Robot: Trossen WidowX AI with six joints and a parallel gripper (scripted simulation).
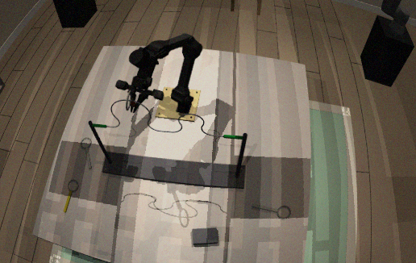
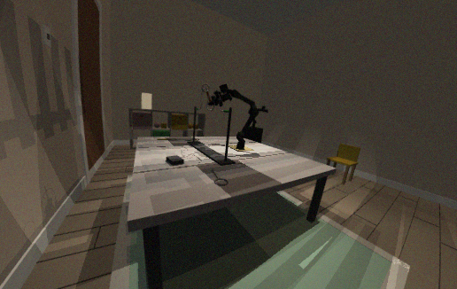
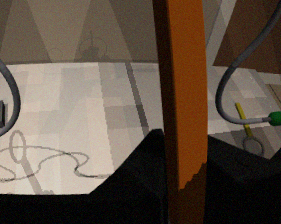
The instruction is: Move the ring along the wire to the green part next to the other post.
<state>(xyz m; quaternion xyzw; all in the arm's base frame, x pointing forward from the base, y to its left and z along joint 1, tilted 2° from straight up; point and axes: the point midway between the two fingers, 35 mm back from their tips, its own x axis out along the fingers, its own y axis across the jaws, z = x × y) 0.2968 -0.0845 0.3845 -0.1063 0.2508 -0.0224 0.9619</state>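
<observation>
One stretch of the wavy run is behind you and most of it lies ahead: your fingers (image 1: 135, 104) are clamped on the orange handle (image 3: 183, 83), with the ring (image 1: 130, 103) carried at the first crest of the grey wire (image 1: 164, 130), not far past the near green sleeve (image 1: 101, 126).

The far green sleeve (image 1: 233, 136) lies well off to one side of the fingers, across two more dips and rises, beside the far post (image 1: 241, 155). The near post (image 1: 100, 142) stands close by on the other side. That sideways direction along the wire is what the coming move turns on.

The handle's long axis runs straight out from between the fingers, a flat, smooth orange bar filling the middle of the wrist view. The ring at its outer end is out of that view, so you cannot confirm there that the wire is centred in it. From above the ring shows as a thin dark loop just beside the fingertips, too small to judge its clearance from the wire.

The wire is a thin, round grey rod bent in smooth curves; its loops pass on both sides of the handle in the wrist view, apart from it. The posts are slim black rods on a dark flat base strip (image 1: 176, 175) on the pale patchwork desk (image 1: 273, 101).

Spare loops lie on the desk beyond the base strip, one with a yellow handle (image 1: 68, 202), well away from the fingers, along with a small dark block (image 1: 205, 236).

I judge the next crest and dip call for tilting the ring to follow the curve.
</observation>
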